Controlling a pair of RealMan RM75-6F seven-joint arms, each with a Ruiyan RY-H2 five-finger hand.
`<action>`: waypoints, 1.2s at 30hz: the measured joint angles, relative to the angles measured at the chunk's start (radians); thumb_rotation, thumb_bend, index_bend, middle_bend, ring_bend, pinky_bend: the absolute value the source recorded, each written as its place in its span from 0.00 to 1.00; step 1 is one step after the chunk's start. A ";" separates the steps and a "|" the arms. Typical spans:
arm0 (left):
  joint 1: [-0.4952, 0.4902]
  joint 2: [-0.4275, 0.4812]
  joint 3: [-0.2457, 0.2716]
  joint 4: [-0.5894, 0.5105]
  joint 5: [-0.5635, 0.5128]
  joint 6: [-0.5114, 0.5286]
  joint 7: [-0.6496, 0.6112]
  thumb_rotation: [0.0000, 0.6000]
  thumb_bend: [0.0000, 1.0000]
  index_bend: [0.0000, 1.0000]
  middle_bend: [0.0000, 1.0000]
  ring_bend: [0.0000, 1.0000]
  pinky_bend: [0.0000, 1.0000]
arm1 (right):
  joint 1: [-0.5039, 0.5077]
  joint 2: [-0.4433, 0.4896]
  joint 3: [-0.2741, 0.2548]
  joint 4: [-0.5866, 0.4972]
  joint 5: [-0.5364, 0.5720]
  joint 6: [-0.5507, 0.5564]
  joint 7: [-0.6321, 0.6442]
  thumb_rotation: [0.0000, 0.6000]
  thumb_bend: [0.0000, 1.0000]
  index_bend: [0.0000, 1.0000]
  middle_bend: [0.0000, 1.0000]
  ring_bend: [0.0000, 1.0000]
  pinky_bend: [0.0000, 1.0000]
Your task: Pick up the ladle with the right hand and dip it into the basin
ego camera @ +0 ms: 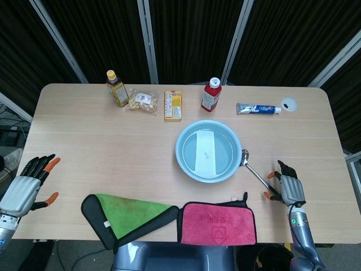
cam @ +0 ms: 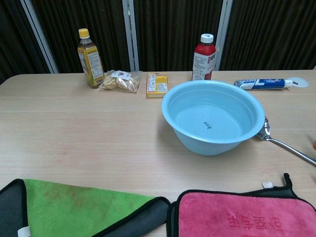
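A light blue basin (ego camera: pixel 208 151) (cam: pixel 213 116) holding water sits at mid-table. The metal ladle (ego camera: pixel 254 171) (cam: pixel 284 143) lies flat on the table just right of the basin, bowl end beside the rim, handle running toward the front right. My right hand (ego camera: pixel 287 188) rests at the handle's near end with fingers apart, holding nothing; only an orange fingertip shows at the chest view's right edge. My left hand (ego camera: pixel 25 186) is open off the table's front-left corner.
A green cloth (ego camera: pixel 127 217) and a red cloth (ego camera: pixel 219 223) lie along the front edge. At the back stand a yellow bottle (ego camera: pixel 117 88), snack bag (ego camera: pixel 142 101), yellow box (ego camera: pixel 172 105), red bottle (ego camera: pixel 211 94) and toothpaste tube (ego camera: pixel 258 109).
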 measured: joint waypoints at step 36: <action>-0.011 -0.001 0.001 0.007 -0.010 -0.015 0.006 1.00 0.31 0.05 0.00 0.00 0.00 | 0.023 -0.112 0.025 0.238 -0.048 -0.080 0.155 1.00 0.15 0.42 0.00 0.00 0.00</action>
